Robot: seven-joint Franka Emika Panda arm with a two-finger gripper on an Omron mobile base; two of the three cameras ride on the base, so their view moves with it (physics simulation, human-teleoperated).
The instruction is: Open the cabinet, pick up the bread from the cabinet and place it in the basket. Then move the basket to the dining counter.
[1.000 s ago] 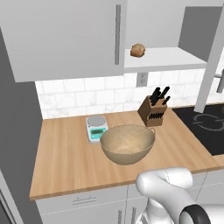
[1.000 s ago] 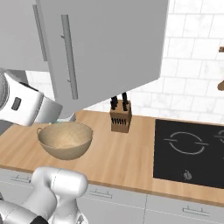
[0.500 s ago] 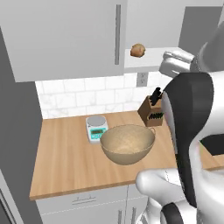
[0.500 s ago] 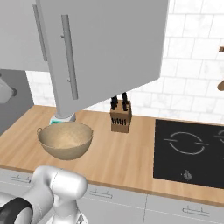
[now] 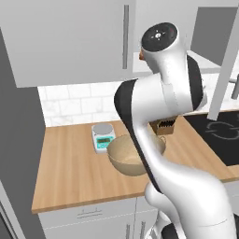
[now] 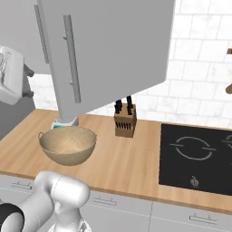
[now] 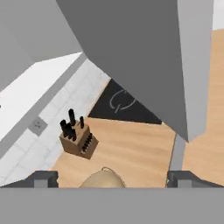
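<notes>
I saw the basket (image 6: pixel 68 145) on the bench (image 6: pixel 136 163), knife block (image 6: pixel 125 122) at its 2 o'clock. Cabinet (image 6: pixel 113 45) door stood open. Jaws' tips stood wide apart, holding nothing.

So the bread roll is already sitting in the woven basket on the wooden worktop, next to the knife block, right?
Not quite. The basket on the worktop near the knife block holds no bread, as the right base view shows. The rest is right.

A kitchen is shown: a wooden worktop (image 6: pixel 136 163) with a hob (image 6: pixel 195 154) at 3 o'clock, a knife block (image 6: pixel 125 121), and a tiled backsplash (image 6: pixel 199 77).
</notes>
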